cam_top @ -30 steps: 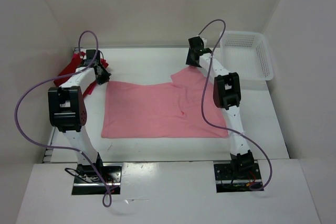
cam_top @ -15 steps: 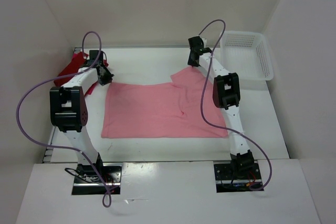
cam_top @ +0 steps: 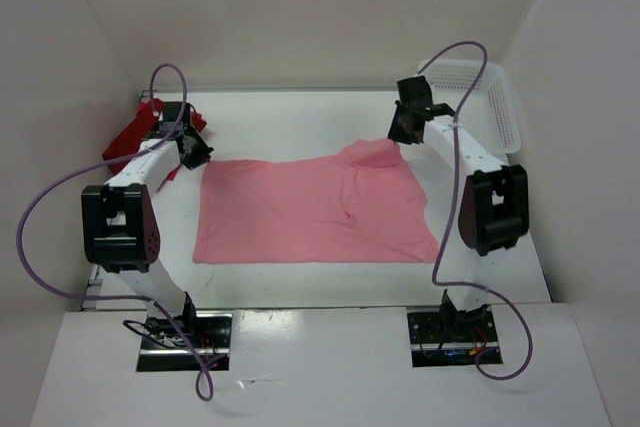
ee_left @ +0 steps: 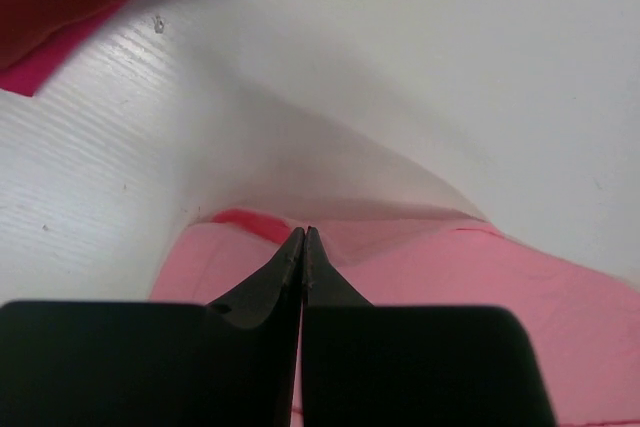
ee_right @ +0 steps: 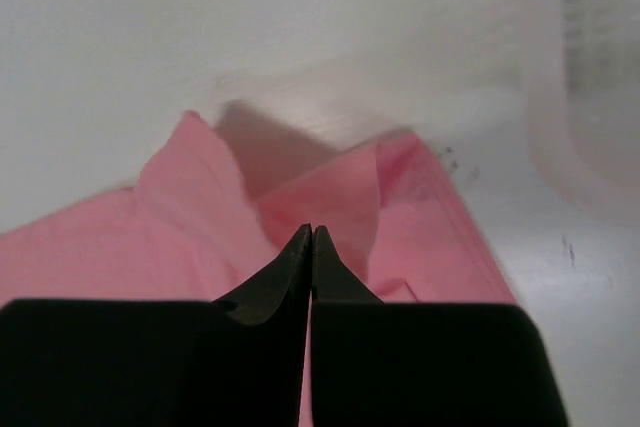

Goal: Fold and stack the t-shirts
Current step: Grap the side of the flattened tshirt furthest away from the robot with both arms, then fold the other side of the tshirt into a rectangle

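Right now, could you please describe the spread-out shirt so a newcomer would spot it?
Start at the table; across its middle lies the light pink t-shirt, spread wide. Unlike the red shirts bunched in the far left corner, it is pale and opened out.

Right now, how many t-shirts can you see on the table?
3: the pink t-shirt spread mid-table, the dark red t-shirt and magenta t-shirt bunched far left, partly hidden.

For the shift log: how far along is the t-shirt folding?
Done: nothing folded or stacked. In hand: the pink t-shirt lies spread flat, left end effector and right end effector pinching its far corners. Left: folding it, plus the red shirts heaped far left.
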